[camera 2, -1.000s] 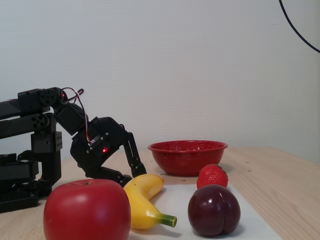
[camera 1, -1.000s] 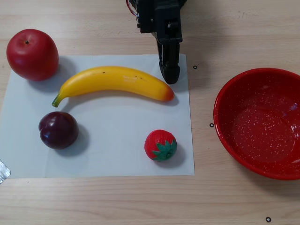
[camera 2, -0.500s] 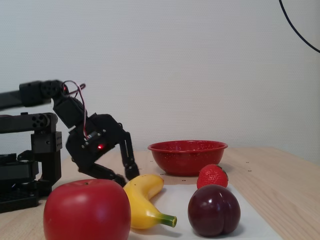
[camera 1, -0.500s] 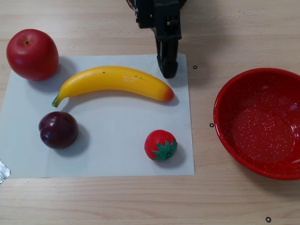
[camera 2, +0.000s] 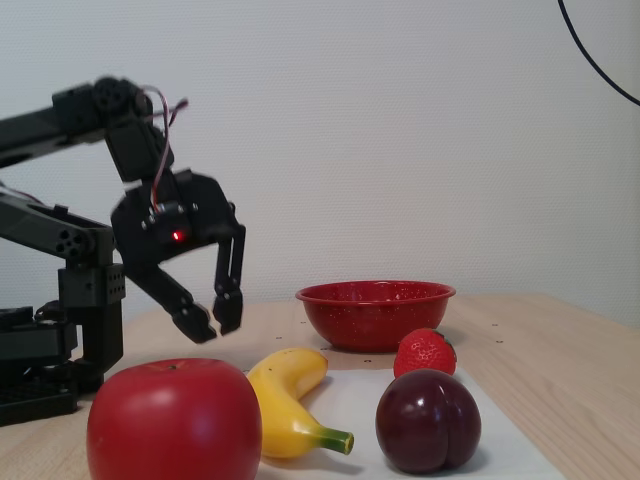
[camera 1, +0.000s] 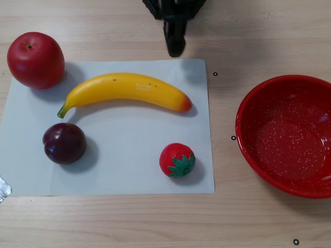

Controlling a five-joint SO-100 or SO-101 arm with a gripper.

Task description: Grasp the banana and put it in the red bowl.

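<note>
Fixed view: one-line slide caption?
Open pincer hovers to the side of the banana lying among apple, plum and strawberry, red bowl behind.

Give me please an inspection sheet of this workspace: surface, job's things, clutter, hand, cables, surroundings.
Surface: wooden table with a white paper sheet on it.
Job's things: banana lies on the sheet, untouched; red bowl stands empty beside the sheet.
Clutter: apple, plum, strawberry.
Hand: hand open, raised above the table, holding nothing.
Cables: wires at the arm's joint; a black cable on the wall.
Surroundings: plain white wall.
</note>
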